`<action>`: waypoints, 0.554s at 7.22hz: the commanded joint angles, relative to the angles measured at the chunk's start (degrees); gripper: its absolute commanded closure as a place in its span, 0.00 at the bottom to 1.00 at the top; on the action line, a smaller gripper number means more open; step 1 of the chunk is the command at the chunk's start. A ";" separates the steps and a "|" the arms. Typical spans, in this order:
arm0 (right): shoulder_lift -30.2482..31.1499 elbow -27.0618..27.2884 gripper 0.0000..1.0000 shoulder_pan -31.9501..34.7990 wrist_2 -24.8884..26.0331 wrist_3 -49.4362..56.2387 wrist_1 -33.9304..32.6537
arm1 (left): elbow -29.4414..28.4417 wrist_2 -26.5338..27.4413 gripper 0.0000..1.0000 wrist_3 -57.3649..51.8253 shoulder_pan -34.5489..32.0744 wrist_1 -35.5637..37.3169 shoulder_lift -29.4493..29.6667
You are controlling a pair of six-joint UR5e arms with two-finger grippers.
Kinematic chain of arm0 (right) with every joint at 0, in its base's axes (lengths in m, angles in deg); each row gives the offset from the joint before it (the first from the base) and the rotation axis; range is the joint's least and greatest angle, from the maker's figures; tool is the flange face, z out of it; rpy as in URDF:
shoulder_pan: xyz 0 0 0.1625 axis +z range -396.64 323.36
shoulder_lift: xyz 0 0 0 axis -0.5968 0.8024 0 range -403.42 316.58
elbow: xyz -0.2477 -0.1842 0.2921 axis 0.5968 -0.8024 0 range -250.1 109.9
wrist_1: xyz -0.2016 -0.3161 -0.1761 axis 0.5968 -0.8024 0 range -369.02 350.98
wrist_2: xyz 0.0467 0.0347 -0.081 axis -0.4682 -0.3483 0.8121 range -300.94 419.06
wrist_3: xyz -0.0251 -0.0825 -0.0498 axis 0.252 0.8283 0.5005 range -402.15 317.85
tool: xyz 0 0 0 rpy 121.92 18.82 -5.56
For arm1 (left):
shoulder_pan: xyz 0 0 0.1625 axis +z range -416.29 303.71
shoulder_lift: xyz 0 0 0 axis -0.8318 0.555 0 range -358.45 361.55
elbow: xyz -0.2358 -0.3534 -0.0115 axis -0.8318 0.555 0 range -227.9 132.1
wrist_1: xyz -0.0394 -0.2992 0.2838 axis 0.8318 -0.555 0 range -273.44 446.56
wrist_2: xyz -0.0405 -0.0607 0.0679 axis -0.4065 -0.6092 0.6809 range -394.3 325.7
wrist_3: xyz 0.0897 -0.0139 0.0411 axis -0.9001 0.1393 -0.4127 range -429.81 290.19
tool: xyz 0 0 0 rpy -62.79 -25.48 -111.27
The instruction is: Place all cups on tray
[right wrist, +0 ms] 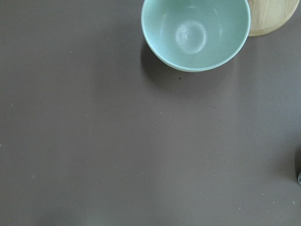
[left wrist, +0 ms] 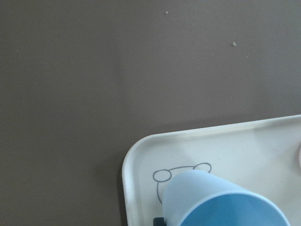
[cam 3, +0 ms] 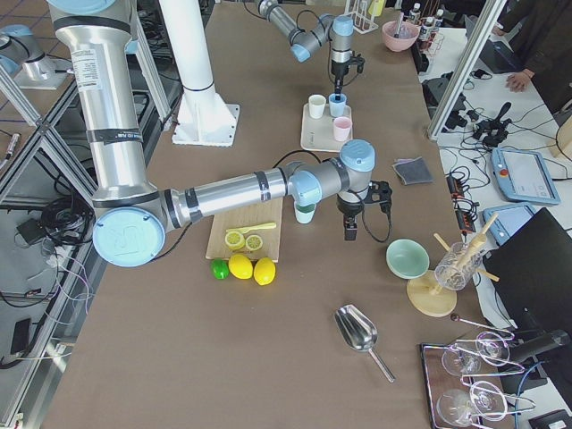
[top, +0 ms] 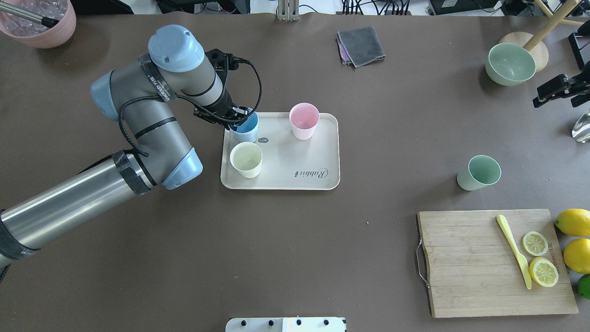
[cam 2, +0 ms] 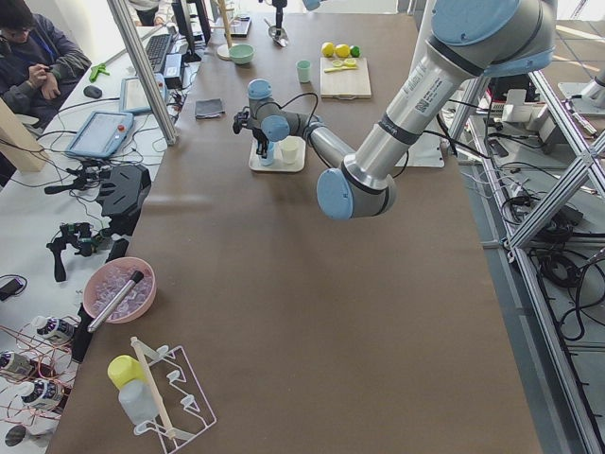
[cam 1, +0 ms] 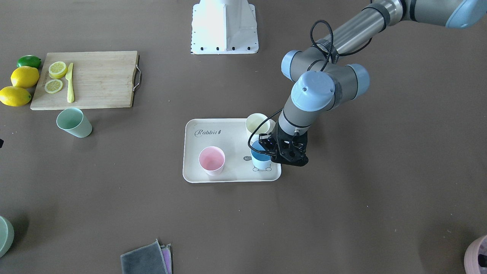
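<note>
While our left gripper (top: 239, 121) pinches the blue cup (top: 246, 133) on the tray (top: 286, 182), our right gripper (cam 3: 349, 234) gapes.

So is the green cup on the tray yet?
Not yet: the green cup stands on the table near the cutting board, apart from the tray.

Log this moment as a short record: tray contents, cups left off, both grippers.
on tray: pink cup, cream cup, blue cup
off tray: green cup, near the cutting board
left gripper: at the blue cup's rim, grip unclear
right gripper: near the green bowl, open
left to do: green cup
</note>
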 commanded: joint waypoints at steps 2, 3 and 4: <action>-2.93 1.71 0.00 -1.58 -0.18 -9.08 -0.50 | 4.63 -6.01 0.02 -2.68 -7.63 3.37 -0.34; -2.95 2.25 0.00 -5.68 1.99 -14.88 0.19 | 10.40 -12.33 0.02 -12.02 -15.09 10.18 -3.74; -1.91 5.04 0.00 -8.16 3.58 -17.99 0.20 | 17.50 -13.79 0.01 -22.38 -19.86 16.25 -9.69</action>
